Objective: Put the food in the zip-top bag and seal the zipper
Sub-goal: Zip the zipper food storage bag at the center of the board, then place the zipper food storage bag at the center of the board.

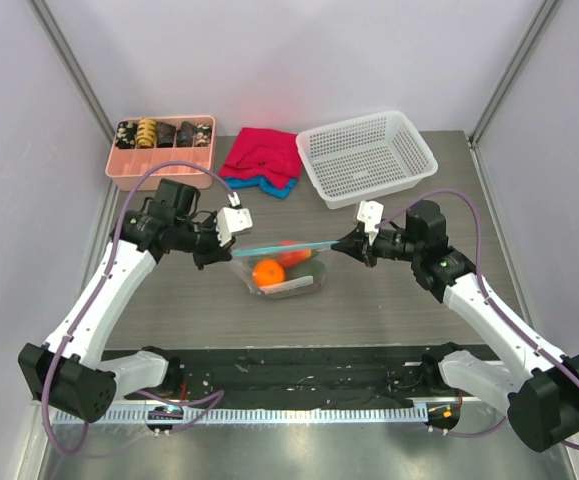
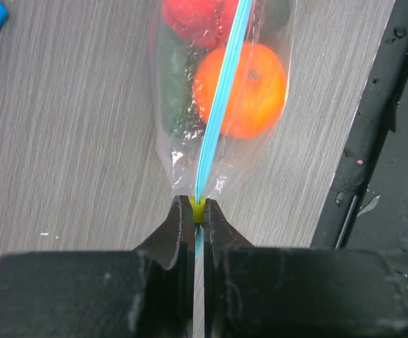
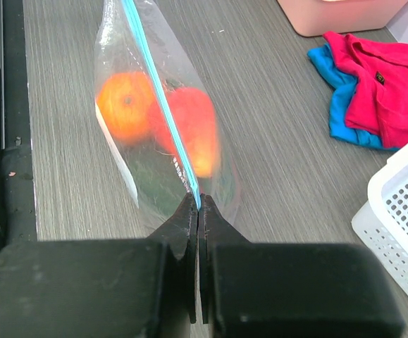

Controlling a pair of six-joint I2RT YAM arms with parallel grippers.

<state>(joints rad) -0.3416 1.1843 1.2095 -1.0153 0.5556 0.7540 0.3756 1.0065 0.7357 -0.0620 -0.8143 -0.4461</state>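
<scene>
- The table [image 1: 389, 300], of grey wood grain, carries everything in view.
- The left arm [image 1: 119, 290] and the right arm [image 1: 489, 310] are reached in towards the table's middle, their tips facing each other.
- A white mesh basket [image 1: 367, 155] is set at the far right.
- A pink divided tray [image 1: 159, 172] is set at the far left, with dark and striped pieces in its far compartments.
- A red cloth [image 1: 264, 152] is laid over a blue cloth [image 1: 269, 186] between tray and basket.
- The bag [image 1: 284, 275] is held mouth-up at the table's middle, stretched between the two tools and hanging below them. Whether its bottom touches the table cannot be told.
- The left tool [image 2: 199, 204] is clenched on the left end of the bag's mouth, where a small yellow bit shows between its fingers.
- The right tool [image 3: 198, 201] is clenched on the right end of the mouth.
- The food is seen inside the bag, below the line between the tools: an orange [image 2: 249, 88] on the near side, a red piece [image 3: 193, 123] on the far side, and a dark green piece [image 2: 172, 91] low in the bag.
- The zipper [image 1: 284, 247] is drawn taut from one tool to the other and shows as a single thin blue line.
</scene>
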